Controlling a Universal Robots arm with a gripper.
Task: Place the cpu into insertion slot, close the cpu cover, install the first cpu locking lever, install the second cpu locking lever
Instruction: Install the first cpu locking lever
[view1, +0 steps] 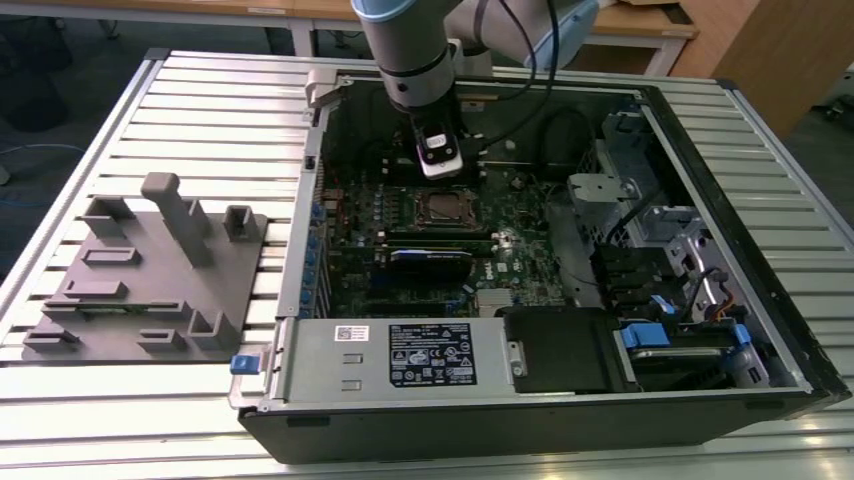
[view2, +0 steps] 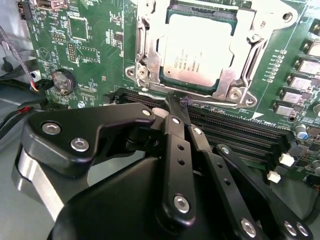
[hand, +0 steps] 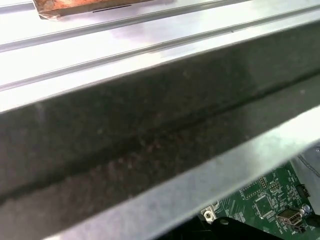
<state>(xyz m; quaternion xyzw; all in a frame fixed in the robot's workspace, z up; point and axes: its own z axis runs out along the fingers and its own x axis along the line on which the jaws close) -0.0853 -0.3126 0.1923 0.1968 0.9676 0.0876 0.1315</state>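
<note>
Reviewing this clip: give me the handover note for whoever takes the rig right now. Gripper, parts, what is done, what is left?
Gripper: looks shut, holding nothing I can make out; its tip is at a thin wire lever that runs along the slot's edge.
Cpu: seated in the slot.
Cover: down over the cpu's edges.
Done: cpu placed, cover closed.
Left: the two locking levers. I cannot tell whether either is latched.
</note>
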